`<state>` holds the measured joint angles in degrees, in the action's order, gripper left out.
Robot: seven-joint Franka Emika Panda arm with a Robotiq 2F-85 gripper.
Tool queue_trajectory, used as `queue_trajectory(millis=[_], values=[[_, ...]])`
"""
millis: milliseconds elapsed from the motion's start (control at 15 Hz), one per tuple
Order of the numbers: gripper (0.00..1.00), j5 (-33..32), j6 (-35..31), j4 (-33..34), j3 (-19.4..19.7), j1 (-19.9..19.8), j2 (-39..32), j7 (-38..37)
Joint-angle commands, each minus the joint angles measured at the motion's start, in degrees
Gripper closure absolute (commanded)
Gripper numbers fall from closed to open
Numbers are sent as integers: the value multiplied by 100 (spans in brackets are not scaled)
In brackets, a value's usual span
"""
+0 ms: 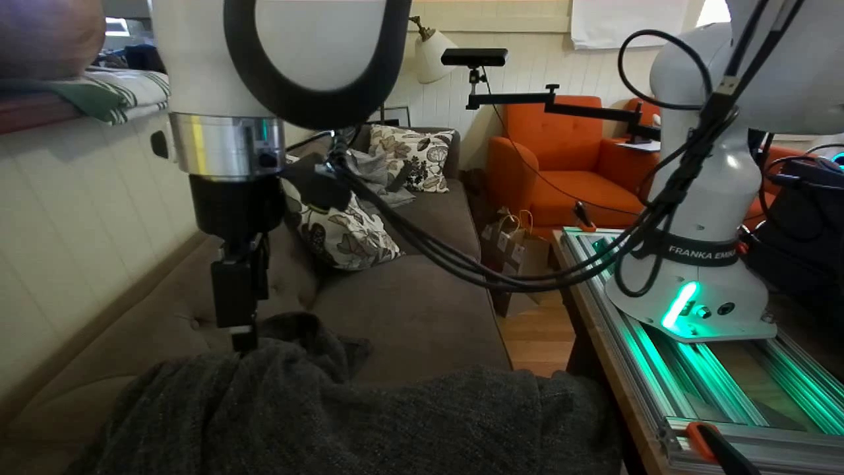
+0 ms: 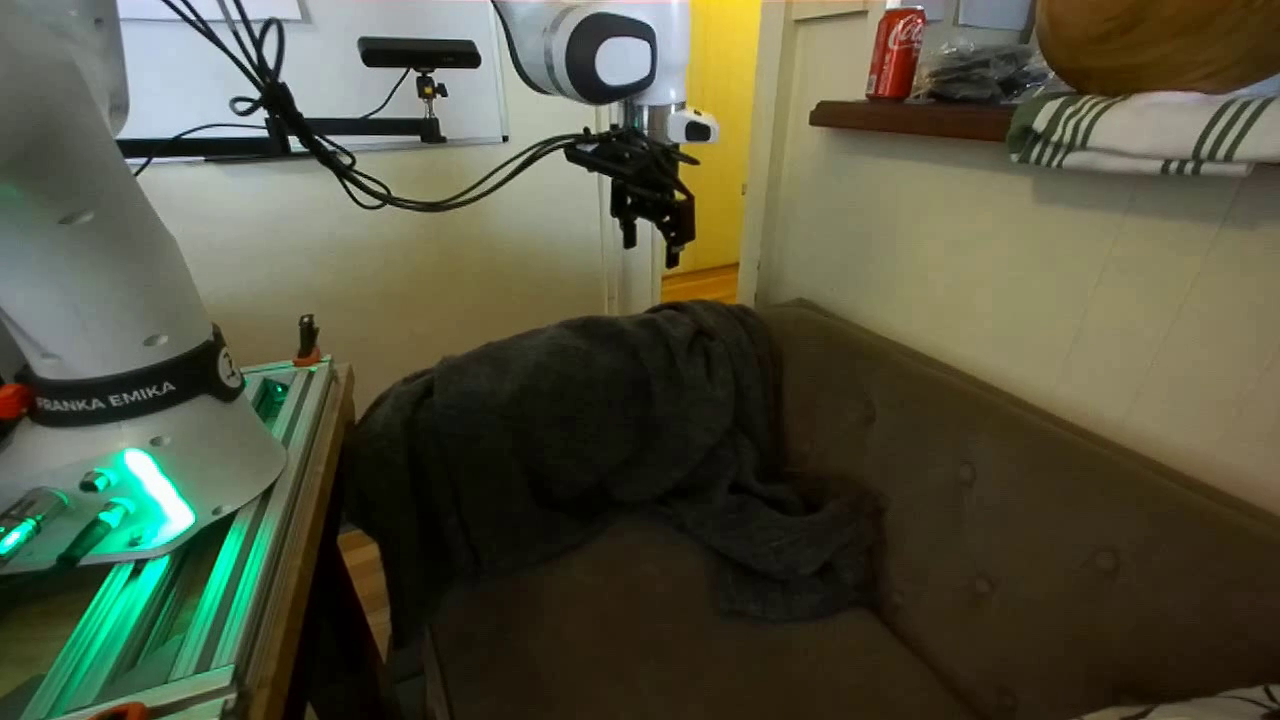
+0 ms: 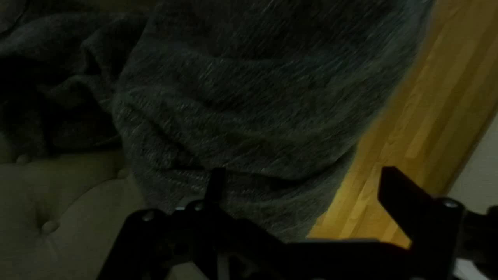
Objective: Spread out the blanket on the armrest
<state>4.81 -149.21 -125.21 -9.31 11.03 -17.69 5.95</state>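
Across the armrest: the blanket (image 2: pixel 590 420) is draped in rumpled folds, so fully that no fabric beneath can be made out; one end is heaped on the seat (image 2: pixel 570 610), against the backrest (image 2: pixel 1000 510).
Claw (image 2: pixel 651 246): it is held above the blanket, clear of it, with the jaws set wide and nothing gripped.
Fingertips (image 3: pixel 216 184) in the dim wrist view: one is seen against the blanket, the other against the floor (image 3: pixel 420 120); if a straight descent is made, only an edge may be pinched, or nothing at all.
Hidden armrest surface: since its height is masked by cloth, a descent carried too far may be stopped hard.
Heaped end: if it is tugged before its folds are loosened, the part already spread may be dragged along, or two layers may be caught as one.
Outer side: if too much cloth is drawn over it, the blanket may be pulled floorward by its own weight.
Cables (image 2: pixel 430 206): by their slack loop, the cloth may be brushed in a low reach.
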Motion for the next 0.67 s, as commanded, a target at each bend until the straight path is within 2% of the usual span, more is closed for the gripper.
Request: queue_trajectory(millis=[0,200,600], values=[[0,-1119,-557,979,511,391,-980,-977],[0,-1386,-704,1866,779,637,-1712,-1366],[0,-1370,-516,3460,1084,957,-2961,-1547]])
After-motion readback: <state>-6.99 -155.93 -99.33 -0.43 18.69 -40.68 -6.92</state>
